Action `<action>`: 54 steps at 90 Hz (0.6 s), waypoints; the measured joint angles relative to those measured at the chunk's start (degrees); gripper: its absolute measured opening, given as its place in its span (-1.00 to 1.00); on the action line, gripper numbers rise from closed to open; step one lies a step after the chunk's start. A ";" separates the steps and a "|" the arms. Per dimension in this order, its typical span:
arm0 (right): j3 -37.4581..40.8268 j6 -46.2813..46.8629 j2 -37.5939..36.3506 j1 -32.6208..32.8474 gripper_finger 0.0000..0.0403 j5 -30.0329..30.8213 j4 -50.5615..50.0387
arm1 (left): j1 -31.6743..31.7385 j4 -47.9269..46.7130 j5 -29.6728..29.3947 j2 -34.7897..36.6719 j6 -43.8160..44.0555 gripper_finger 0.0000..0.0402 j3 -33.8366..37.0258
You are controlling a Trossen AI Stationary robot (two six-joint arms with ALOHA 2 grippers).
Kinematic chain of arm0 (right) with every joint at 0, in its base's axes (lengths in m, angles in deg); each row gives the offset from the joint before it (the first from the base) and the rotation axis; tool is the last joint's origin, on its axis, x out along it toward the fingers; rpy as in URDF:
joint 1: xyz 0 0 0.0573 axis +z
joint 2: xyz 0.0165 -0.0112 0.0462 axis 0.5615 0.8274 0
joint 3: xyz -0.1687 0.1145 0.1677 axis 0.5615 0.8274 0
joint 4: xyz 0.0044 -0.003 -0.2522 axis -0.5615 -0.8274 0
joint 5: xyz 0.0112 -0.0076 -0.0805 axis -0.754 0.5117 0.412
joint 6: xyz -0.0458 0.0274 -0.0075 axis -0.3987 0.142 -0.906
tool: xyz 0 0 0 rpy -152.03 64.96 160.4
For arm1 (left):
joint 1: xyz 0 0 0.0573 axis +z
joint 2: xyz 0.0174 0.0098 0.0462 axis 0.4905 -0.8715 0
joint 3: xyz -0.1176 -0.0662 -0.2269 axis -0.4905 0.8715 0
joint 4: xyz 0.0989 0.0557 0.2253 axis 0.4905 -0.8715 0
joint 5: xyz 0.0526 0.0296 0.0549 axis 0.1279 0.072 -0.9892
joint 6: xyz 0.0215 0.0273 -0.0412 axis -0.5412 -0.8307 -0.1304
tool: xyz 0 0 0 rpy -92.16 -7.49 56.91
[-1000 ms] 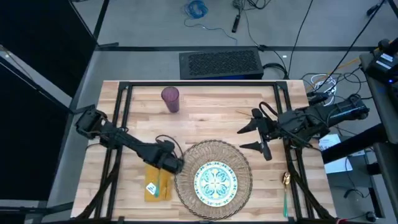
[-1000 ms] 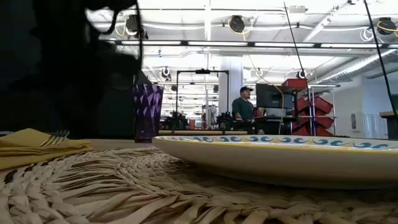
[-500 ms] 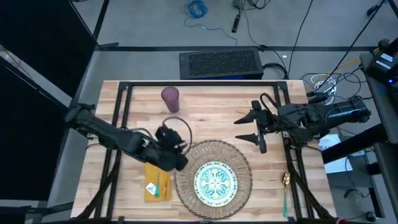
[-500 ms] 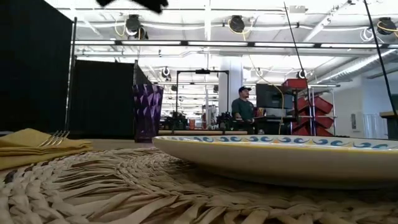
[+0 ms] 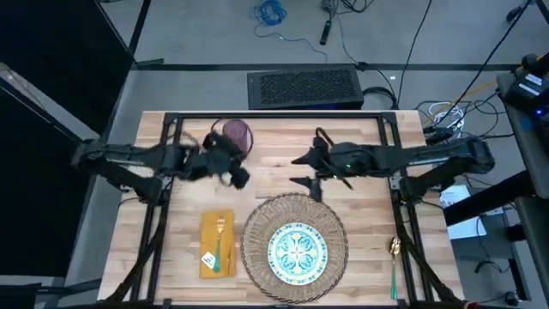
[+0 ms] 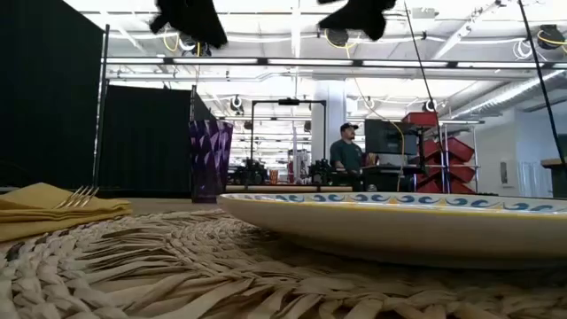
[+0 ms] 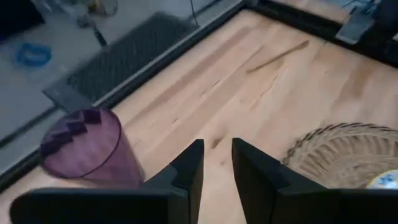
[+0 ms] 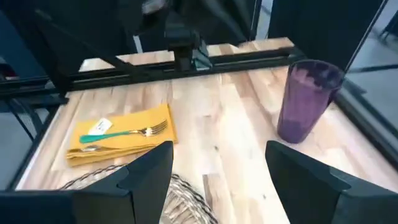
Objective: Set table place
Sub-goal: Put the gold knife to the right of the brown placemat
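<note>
Clearly left gripper (image 5: 238,174), fingers near-closed & empty, hung beside tumbler (image 5: 237,135); right gripper (image 5: 302,169) wide, empty — could've tipped it.

We see the wooden bench (image 5: 274,146) from above. The round woven mat (image 5: 295,249) lies at its near edge with the patterned plate (image 5: 297,251) centred on it. Just beside the mat, the yellow napkin (image 5: 218,245) carries a fork (image 5: 220,236). The left gripper (image 5: 241,178) hangs by the purple tumbler (image 5: 237,133). The right gripper (image 5: 302,170), fingers spread apart, hovers just beyond the mat. A teal-handled spoon (image 5: 394,266) lies by the right edge.
</note>
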 joint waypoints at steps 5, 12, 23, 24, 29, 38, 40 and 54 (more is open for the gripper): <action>0.00 0.15 0.71 -2.52 0.20 -1.16 -1.16 | 3.46 2.04 2.66 0.21 -1.26 -0.66 1.35; 0.00 0.38 0.50 -5.95 0.20 -1.22 -8.59 | 6.78 6.58 6.20 1.41 -4.24 -0.66 2.89; 0.00 3.10 -1.98 -10.78 0.20 -1.15 -21.20 | 9.94 13.81 12.60 2.03 -10.16 -0.66 4.18; 0.00 3.37 -2.17 -11.12 0.20 -1.06 -22.17 | 10.15 14.39 13.28 2.03 -10.85 -0.66 4.32; 0.03 5.70 -3.09 -12.35 0.20 -0.96 -26.71 | 11.25 17.75 15.98 2.03 -13.77 -0.66 4.93; 1.34 11.10 -4.03 -13.55 0.20 -1.50 -33.67 | 13.65 22.72 21.24 2.07 -17.55 -0.66 5.26; 1.67 12.90 -4.23 -13.67 0.20 -2.01 -35.49 | 14.28 23.08 22.38 2.07 -18.33 -0.66 5.29; 4.21 26.45 -4.46 -11.13 0.20 -4.67 -45.18 | 18.12 24.31 30.15 2.05 -22.89 -0.66 5.36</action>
